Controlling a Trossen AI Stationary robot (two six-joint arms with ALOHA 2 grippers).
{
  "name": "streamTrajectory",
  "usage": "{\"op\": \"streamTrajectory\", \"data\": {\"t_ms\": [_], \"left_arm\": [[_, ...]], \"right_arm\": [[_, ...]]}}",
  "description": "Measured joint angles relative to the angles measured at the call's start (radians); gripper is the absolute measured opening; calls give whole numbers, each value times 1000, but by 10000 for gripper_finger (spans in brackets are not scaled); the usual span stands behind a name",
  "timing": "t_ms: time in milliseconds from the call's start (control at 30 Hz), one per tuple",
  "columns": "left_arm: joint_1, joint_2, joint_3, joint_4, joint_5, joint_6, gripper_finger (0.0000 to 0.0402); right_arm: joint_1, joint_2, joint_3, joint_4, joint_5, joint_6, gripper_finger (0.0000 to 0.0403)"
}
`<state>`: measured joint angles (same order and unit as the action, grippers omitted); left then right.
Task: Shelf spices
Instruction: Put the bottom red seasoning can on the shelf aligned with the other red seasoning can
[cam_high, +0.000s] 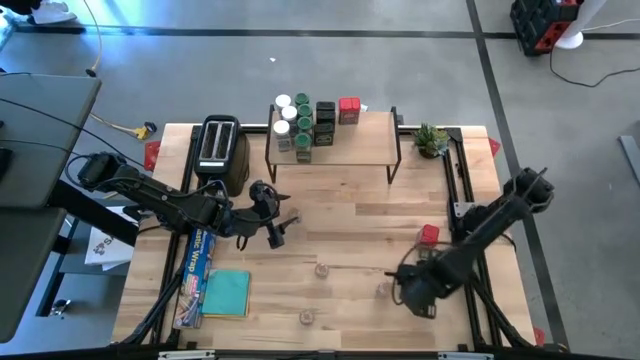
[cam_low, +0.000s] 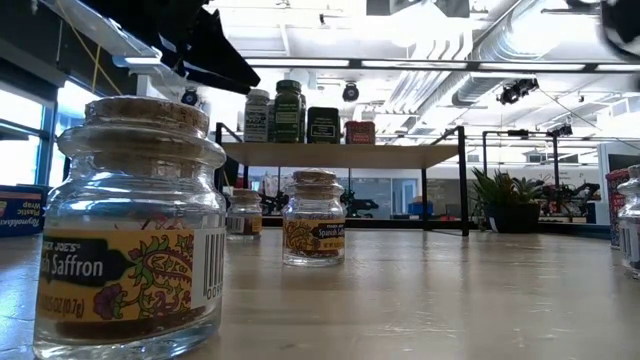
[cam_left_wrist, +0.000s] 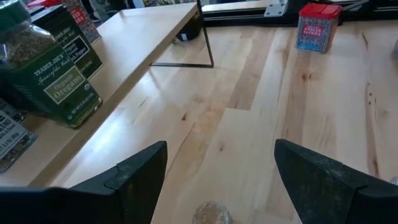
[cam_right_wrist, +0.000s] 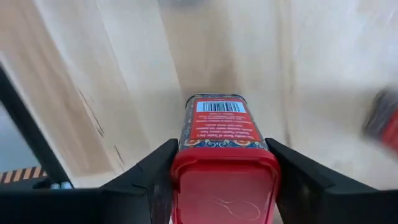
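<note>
The shelf (cam_high: 345, 140) stands at the table's far edge. White-lidded and green-lidded jars, black boxes and a red tin (cam_high: 348, 109) stand on its left half. One more red tin (cam_high: 429, 235) stands on the table, and three small brown-topped jars (cam_high: 322, 268) (cam_high: 383, 290) (cam_high: 306, 317) stand nearer the front. My left gripper (cam_high: 278, 228) (cam_left_wrist: 221, 155) is open over the table in front of the shelf, with a small jar's top (cam_left_wrist: 211, 213) below it. My right gripper (cam_high: 408, 285) (cam_right_wrist: 221, 149) is shut on a red tin (cam_right_wrist: 221, 143). My right gripper pinches the red tin between its two fingers (cam_right_wrist: 155, 180), one on each side wall at the red lid end (cam_right_wrist: 224, 186). The tin lies along the fingers, with its barcode face (cam_right_wrist: 221, 107) turned to the camera. Whether it is clear of the table, I cannot tell.
A black toaster (cam_high: 220, 145) stands left of the shelf and a small potted plant (cam_high: 432, 138) to its right. A long blue foil box (cam_high: 195, 270) and a teal cloth (cam_high: 227, 292) lie at the near left. Bare wood lies between the shelf and the small jars.
</note>
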<state>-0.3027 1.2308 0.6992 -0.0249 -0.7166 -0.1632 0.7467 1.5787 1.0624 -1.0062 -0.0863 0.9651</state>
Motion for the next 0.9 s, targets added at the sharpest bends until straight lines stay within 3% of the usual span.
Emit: {"op": "streamTrajectory", "data": {"t_ms": [233,433,600,767,900], "left_arm": [[0,0,0,7,2,0,294],[0,0,0,8,5,0,294],[0,0,0,10,6,0,294],[0,0,0,25,6,8,294],[0,0,0,27,6,9,294]], "right_arm": [[-156,0,155,-168,16,-264,200],[-317,0,397,-390,202,-492,200],[-573,2,593,-440,314,-735,200],[-857,66,721,-390,326,-1035,200],[-1004,166,828,-346,322,-1232,200]]}}
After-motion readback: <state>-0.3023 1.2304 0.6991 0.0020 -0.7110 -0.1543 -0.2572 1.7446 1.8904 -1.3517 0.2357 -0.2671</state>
